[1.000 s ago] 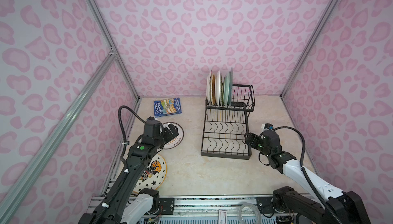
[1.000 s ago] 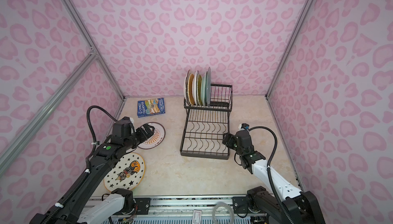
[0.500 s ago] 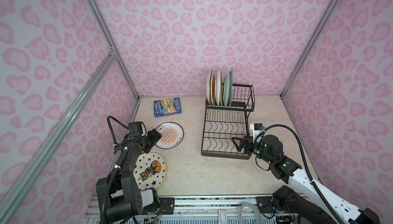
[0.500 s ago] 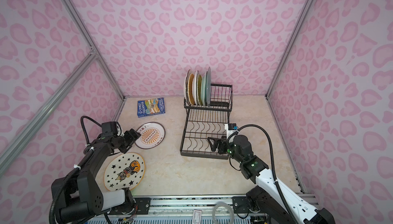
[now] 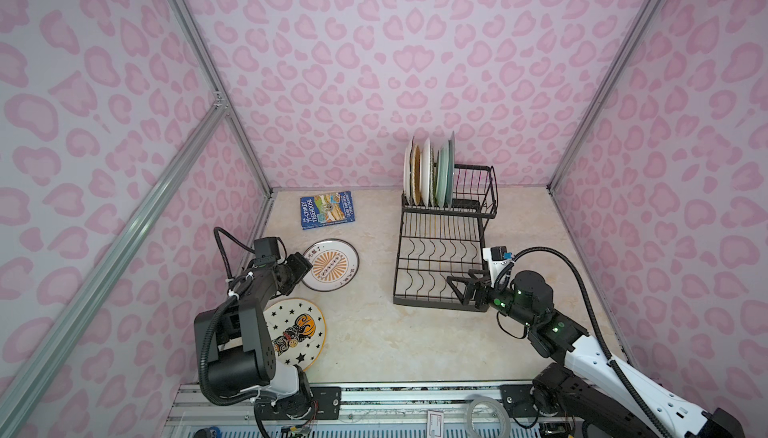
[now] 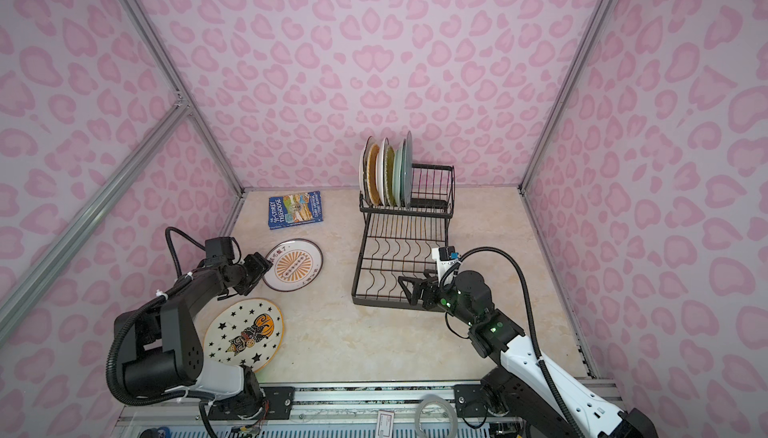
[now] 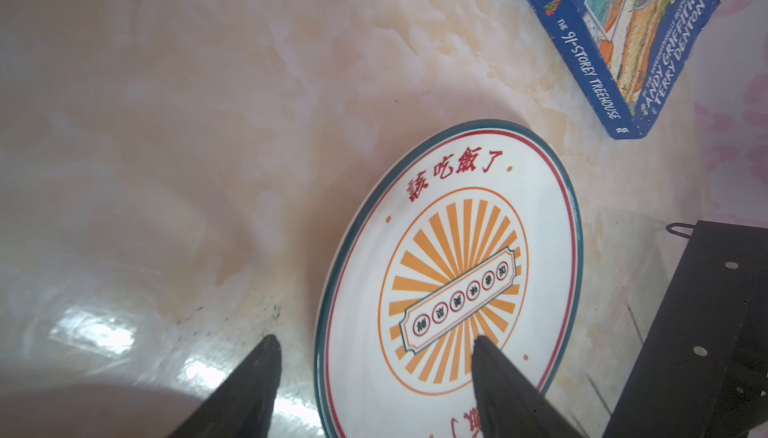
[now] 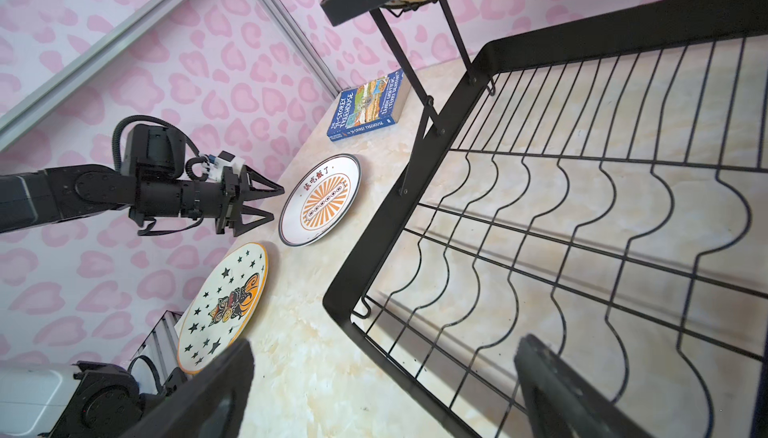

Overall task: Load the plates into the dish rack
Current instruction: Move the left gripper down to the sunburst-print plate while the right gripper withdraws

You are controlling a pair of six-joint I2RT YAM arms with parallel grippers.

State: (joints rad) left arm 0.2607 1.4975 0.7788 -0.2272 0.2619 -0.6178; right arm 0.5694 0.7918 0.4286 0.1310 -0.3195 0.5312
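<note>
Top views, risk: the left gripper (image 5: 305, 266) is lying low at the left rim of the sunburst plate (image 5: 331, 265), which is resting flat on the desk (image 5: 374, 340). A flat plate is offering little edge, so a finger may be shoving it toward the dish rack (image 5: 432, 305) instead of getting under it.
Top views, load: the star plate (image 6: 245, 334) is waiting on the desk beside the left arm. The racked plates (image 6: 386, 174) are standing in the upper basket.
Left wrist: the jaws are standing spread, straddling the plate's rim and pinching nothing. Closing here may be catching only the lip, so the plate could slip on the lift.
Right wrist: the right gripper (image 8: 384, 342) is hanging spread and empty over the lower tray's front corner, where a finger could be snagging a wire.
Change: a second ago the left arm was reaching higher over the plate, and now it is folding low. The right gripper was sitting off the rack's right corner, and now it is pointing across the tray. No plates are moving.
</note>
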